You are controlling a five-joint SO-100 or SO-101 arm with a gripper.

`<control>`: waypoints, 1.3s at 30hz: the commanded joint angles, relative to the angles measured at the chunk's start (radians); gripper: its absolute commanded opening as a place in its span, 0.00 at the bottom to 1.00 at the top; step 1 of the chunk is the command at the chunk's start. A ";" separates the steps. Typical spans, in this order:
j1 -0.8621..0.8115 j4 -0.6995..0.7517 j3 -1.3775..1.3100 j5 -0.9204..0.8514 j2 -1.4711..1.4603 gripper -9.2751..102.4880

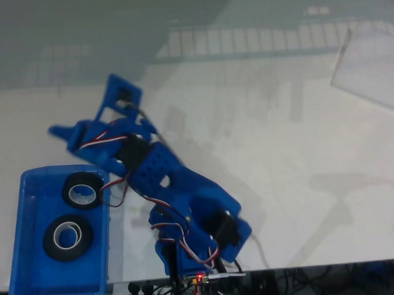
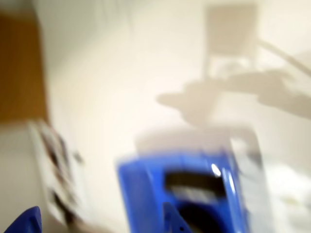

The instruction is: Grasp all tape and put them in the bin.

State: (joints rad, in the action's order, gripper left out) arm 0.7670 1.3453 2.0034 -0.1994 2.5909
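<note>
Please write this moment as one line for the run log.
tape: two rolls in bin | hand: above bin's far edge, state unclear | wrist view: blurred

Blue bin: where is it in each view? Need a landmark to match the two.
Fixed view: the blue bin sits at the lower left, holding two tape rolls, one nearer the top and one below it.
Wrist view: the bin is at bottom centre, heavily blurred; a dark shape inside may be a roll, but I cannot tell.
Shared landmark: the white tabletop around the bin.
</note>
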 commanded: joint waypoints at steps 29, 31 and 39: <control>-0.816 -0.523 1.075 -0.018 0.733 0.15; -0.816 -0.514 1.081 -0.021 0.733 0.12; -0.834 -0.485 1.072 -0.008 0.733 0.08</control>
State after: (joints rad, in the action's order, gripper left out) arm -0.0568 0.8575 3.0572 -0.2102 3.3088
